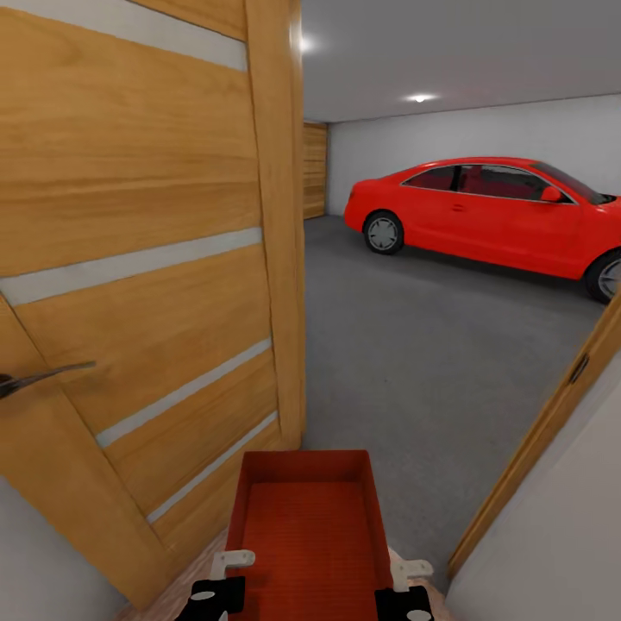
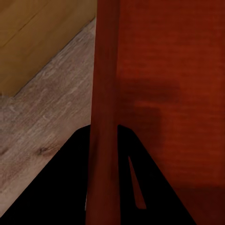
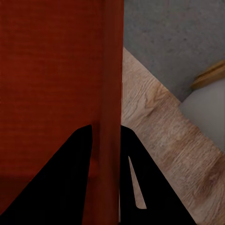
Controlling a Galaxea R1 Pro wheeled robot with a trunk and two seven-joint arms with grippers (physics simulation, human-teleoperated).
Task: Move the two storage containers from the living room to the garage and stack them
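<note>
open wooden door [image 1: 147, 259], door handle [image 1: 43, 377]

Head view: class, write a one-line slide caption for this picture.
Both grippers, left and right, carry an orange-red storage container through the open wooden door toward the garage's red car.

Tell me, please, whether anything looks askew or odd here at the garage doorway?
Nothing stands out. The red bin sits level and empty, with the left pincer and right pincer each shut on a side wall; the wooden door stands open.
</note>
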